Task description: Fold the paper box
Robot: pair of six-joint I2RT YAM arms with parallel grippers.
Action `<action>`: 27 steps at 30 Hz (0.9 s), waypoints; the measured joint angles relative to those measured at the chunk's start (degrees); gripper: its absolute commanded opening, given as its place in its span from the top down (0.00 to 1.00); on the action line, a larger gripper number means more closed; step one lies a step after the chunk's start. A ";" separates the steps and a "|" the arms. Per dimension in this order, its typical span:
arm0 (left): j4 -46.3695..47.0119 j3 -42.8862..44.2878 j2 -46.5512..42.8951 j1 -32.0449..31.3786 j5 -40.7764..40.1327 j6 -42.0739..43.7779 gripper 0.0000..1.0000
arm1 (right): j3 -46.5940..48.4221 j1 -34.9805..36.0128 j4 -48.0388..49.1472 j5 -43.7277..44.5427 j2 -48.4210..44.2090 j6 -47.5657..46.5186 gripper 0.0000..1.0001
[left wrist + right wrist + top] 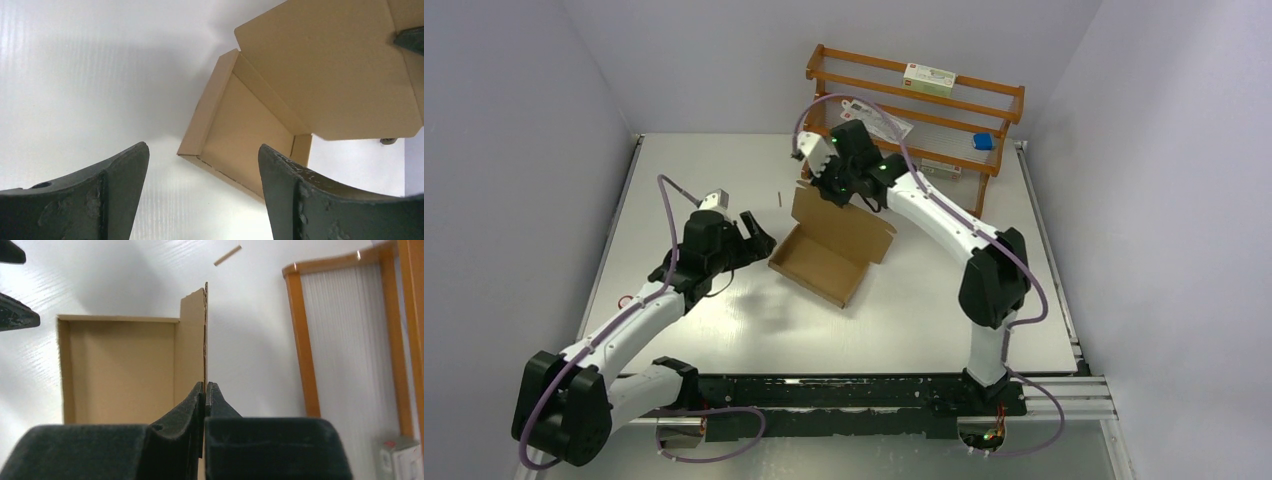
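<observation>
- The paper box (829, 262) is sitting near the middle of the table (724, 320) as a shallow open tray, with its hollow facing up.
- Its long axis is running from far-left to near-right. One short end is pointing toward the left gripper (754, 232).
- The lid flap is standing up from the far-right long edge.
- The right gripper (205, 387) is pinching the lid's top edge, with its jaws pressed together on the cardboard.
- The left gripper is hovering just left of the box, apart from it, with its jaws spread wide.
- In the right wrist view the lid is showing only edge-on, and the fingers (175, 415) are covering the tray's nearest part.
- In the left wrist view one finger (300, 190) is cutting off a corner of the tray.
- From above, the right wrist is hiding its own fingertips and the gripped spot.
- A thin stick (779, 197) is lying far-left of the box. A wooden rack (914, 95) is standing at the far edge, and it is holding some boxes and a small blue object.
</observation>
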 measured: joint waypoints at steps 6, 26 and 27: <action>-2.91 0.07 -3.19 0.85 -2.19 1.25 0.07 | 11.47 2.75 -7.93 -1.79 8.07 -11.19 0.88; -14.99 19.80 4.68 2.67 1.84 20.15 0.02 | -4.68 -0.61 -4.35 2.80 -12.46 -5.42 0.45; -16.04 21.81 6.36 2.75 3.10 22.03 0.02 | -6.47 -2.47 -4.57 1.68 -14.73 -4.96 0.44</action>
